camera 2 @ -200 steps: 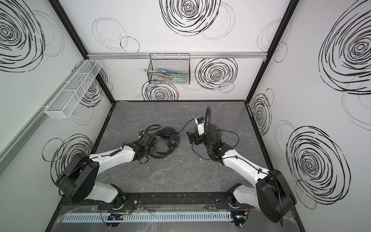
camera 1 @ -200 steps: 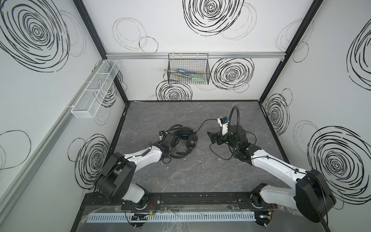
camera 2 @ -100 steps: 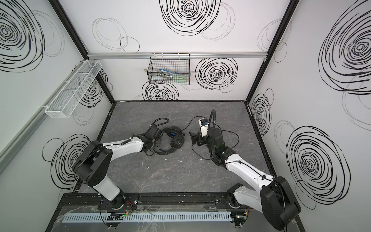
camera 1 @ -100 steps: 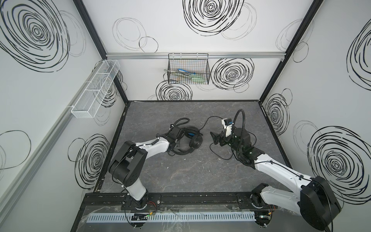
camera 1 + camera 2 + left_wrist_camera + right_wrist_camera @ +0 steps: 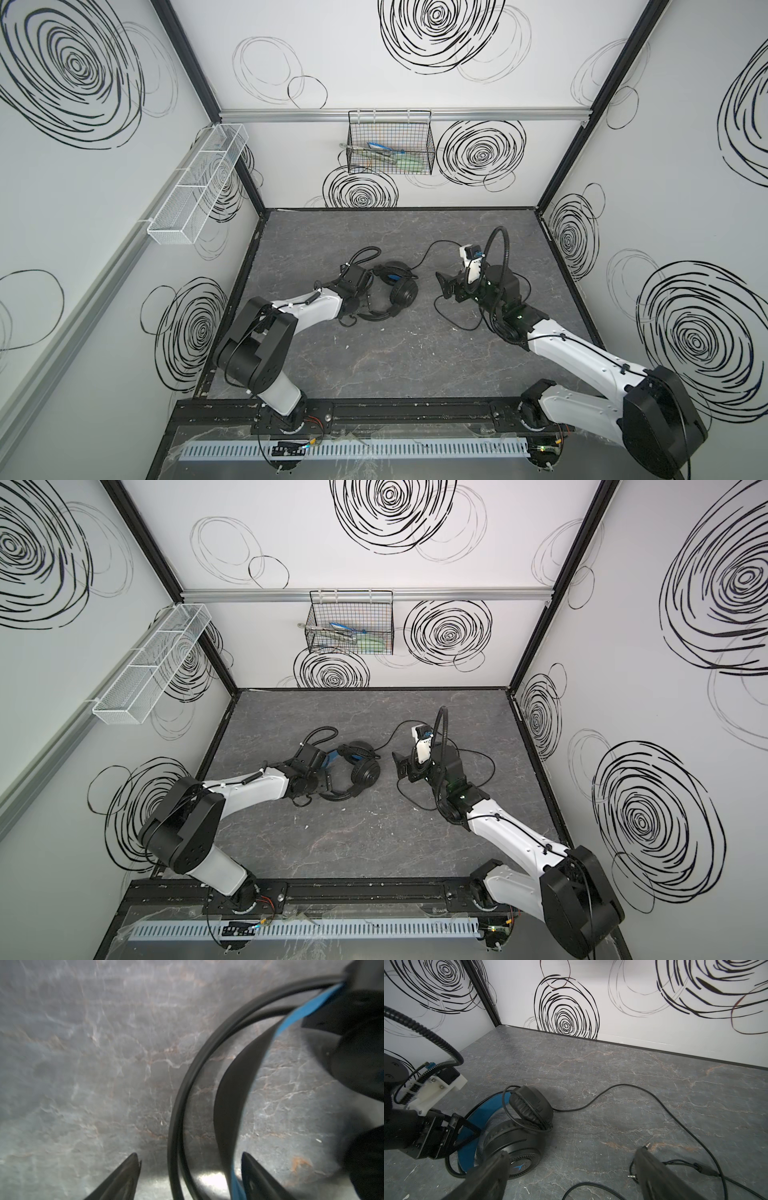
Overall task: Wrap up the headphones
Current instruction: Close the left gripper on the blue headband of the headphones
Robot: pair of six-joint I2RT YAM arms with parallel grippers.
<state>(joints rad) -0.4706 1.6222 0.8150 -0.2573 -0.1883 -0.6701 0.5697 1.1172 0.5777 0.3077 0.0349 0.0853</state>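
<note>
On the lower earcup, a blue logo [image 5: 518, 1167] (no text); left gripper [image 5: 190, 1159] and right gripper [image 5: 571, 1159] gape.

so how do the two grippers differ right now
The left gripper sits low at the headphones, its open jaws straddling the headband; the right gripper hovers apart from them, with only the loose cable and its plugs nearby. The right jaws stand wider. Both are open, and neither grips anything.

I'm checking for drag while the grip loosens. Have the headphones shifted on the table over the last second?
Yes. In a top view the headphones have slid toward the right wall and slightly toward the back wall's wire basket.
</note>
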